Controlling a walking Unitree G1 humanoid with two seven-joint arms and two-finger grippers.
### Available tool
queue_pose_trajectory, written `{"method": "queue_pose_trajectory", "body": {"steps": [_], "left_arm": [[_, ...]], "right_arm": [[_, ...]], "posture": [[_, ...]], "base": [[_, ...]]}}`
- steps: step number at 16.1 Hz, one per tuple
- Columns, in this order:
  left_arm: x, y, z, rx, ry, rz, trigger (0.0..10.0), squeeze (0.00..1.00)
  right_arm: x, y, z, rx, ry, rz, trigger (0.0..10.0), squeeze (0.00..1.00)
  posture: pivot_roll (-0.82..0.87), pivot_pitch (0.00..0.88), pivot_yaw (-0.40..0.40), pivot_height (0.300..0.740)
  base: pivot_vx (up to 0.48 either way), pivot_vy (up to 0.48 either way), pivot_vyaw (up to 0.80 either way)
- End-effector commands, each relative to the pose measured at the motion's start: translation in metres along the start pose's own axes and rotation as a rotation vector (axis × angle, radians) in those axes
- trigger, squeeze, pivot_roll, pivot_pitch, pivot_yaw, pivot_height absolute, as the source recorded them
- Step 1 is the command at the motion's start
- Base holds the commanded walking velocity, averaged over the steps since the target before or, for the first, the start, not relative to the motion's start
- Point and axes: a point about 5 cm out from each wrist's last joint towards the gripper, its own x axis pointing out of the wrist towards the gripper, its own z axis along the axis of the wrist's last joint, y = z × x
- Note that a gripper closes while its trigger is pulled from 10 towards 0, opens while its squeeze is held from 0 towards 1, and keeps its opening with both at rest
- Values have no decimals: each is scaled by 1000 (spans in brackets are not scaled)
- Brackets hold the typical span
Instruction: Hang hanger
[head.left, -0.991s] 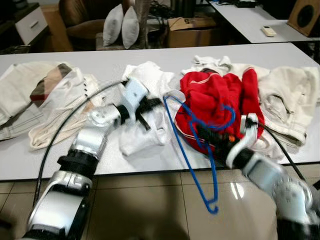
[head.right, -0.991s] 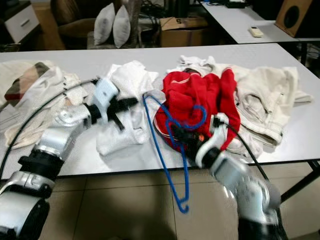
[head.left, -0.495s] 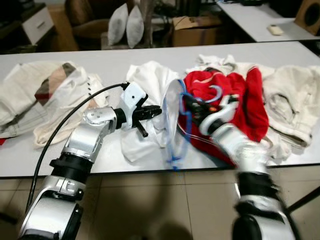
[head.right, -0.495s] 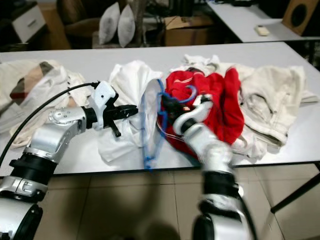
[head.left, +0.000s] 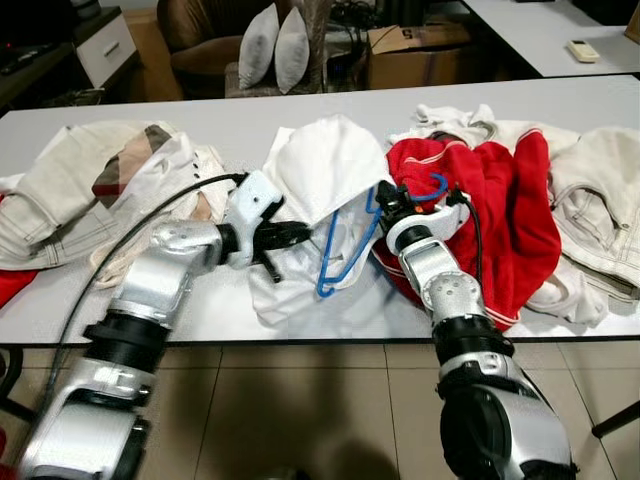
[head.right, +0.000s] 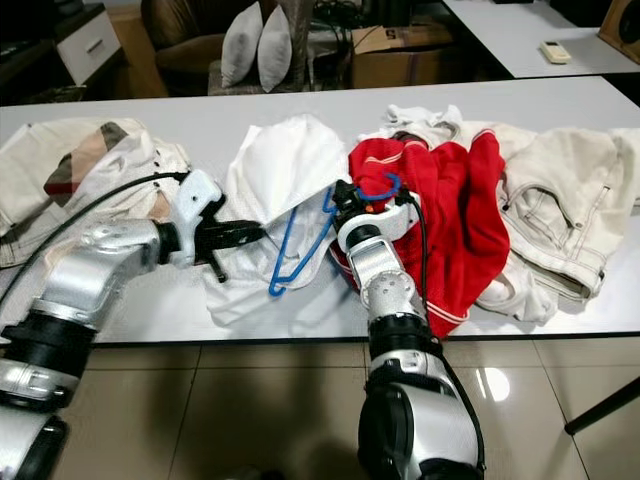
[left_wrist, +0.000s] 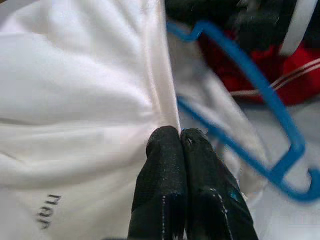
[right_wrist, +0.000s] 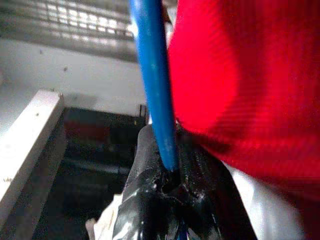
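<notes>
A blue wire hanger (head.left: 345, 255) is held tilted with one end under the lifted upper layer of a white garment (head.left: 325, 170) in the middle of the white table (head.left: 230, 120). My right gripper (head.left: 385, 200) is shut on the hanger's upper end, beside a red garment (head.left: 500, 220). In the right wrist view the blue bar (right_wrist: 152, 85) runs out from between the closed fingers (right_wrist: 150, 175). My left gripper (head.left: 300, 232) is shut on a fold of the white garment (left_wrist: 75, 100), just left of the hanger (left_wrist: 260, 85). Its fingertips (left_wrist: 165, 145) press together on the cloth.
Beige and plaid clothes (head.left: 90, 190) are piled at the table's left, cream trousers (head.left: 600, 200) at its right. Behind the table stand two pillows (head.left: 275, 45) and a cardboard box (head.left: 415, 50). Tiled floor (head.left: 300, 420) lies below the front edge.
My right gripper has swung the hanger from over the table's front edge leftward to the white garment. The left gripper has stayed at the white garment.
</notes>
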Motion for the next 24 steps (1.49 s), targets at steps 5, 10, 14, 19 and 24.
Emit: {"method": "queue_pose_trajectory", "body": {"steps": [5,10,14,19,24], "left_arm": [[15,-31,32,-192,-194,-233,0,0],[39,-40,55,-277,-295,-218,0,0],[32,-41,42,-157,-200,-161,0,0],[27,-49,39,-127,-196,-95,0,0],[18,-43,45,-147,-261,-17,4510,0]], "right_arm": [[15,29,-13,54,-66,14,10000,0],[13,36,-41,42,9,-8,10000,0],[-8,13,-49,79,135,-90,10000,0],[-43,13,-41,93,219,-37,10000,0],[-57,14,-27,142,209,39,10000,0]], "posture": [[49,0,132,740],[23,0,140,740],[19,0,149,740],[15,0,126,740],[1,0,102,740]], "base": [[0,0,0],[0,0,0],[0,0,0],[0,0,0],[0,0,0]]}}
